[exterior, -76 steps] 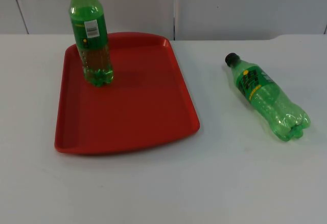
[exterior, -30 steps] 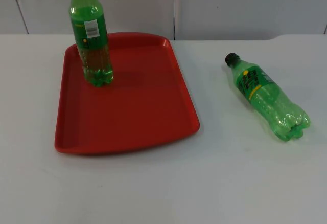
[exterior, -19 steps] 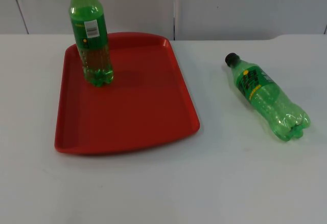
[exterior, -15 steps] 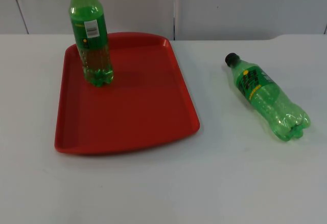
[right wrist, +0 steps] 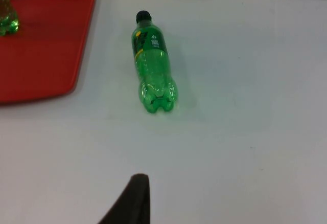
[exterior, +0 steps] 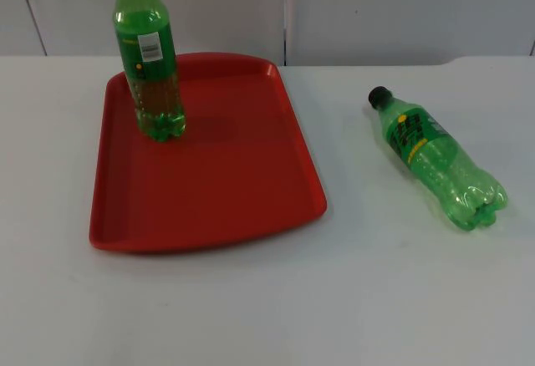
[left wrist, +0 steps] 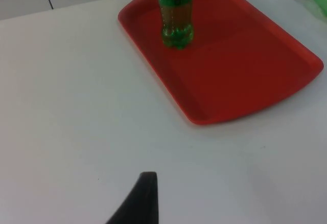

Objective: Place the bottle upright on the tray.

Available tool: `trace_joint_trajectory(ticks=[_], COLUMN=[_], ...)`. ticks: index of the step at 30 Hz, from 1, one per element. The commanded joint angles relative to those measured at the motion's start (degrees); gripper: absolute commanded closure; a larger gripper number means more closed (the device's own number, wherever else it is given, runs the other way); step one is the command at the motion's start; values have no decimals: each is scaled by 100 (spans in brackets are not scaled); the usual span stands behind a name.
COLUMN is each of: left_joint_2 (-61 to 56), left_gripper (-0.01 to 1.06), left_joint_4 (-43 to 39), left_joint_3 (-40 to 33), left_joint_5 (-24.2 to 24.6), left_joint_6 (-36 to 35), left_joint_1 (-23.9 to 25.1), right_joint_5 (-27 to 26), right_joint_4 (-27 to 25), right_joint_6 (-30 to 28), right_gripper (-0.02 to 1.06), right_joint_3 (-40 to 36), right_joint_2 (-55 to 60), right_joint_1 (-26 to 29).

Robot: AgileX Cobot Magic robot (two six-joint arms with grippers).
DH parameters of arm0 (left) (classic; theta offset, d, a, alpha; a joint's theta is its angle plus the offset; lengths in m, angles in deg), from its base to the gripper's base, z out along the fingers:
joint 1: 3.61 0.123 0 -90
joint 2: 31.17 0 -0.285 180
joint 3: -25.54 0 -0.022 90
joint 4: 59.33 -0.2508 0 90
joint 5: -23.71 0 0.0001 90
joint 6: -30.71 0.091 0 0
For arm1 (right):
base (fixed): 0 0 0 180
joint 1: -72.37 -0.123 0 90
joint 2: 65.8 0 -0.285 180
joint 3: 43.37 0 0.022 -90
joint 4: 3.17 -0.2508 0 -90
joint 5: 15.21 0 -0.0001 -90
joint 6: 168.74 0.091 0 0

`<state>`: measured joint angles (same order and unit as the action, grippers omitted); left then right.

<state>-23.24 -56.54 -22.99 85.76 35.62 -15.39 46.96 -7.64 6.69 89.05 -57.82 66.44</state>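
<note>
Lying flat on white table point(exterior: 267, 299): green bottle point(exterior: 437, 160) right of red tray point(exterior: 217, 182) | second bottle point(exterior: 149, 57) upright on tray | left gripper point(left wrist: 140, 201), right gripper point(right wrist: 132, 198): finger state cannot tell

— How many bottles do we count?
— We count two green bottles: the standing bottle point(exterior: 149, 65) and the lying bottle point(exterior: 436, 159).
— And how many trays do we have?
— We count one red tray point(exterior: 226, 182), on one white desk point(exterior: 267, 307).
</note>
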Motion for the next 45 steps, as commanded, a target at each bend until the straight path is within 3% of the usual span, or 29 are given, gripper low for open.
trace_joint_trajectory(ticks=[1,45], left_joint_2=[-15,-15], left_gripper=[0,0], left_joint_4=[-26,-26], left_joint_3=[-28,-28], left_joint_5=[-43,-43], left_joint_6=[-47,-47], left_joint_1=[-18,-18], right_joint_5=[-40,-29], right_joint_4=[-14,-34], right_joint_6=[9,-60], right_gripper=[0,0], right_joint_3=[1,1], right_joint_2=[-19,-19], right_joint_1=[11,11])
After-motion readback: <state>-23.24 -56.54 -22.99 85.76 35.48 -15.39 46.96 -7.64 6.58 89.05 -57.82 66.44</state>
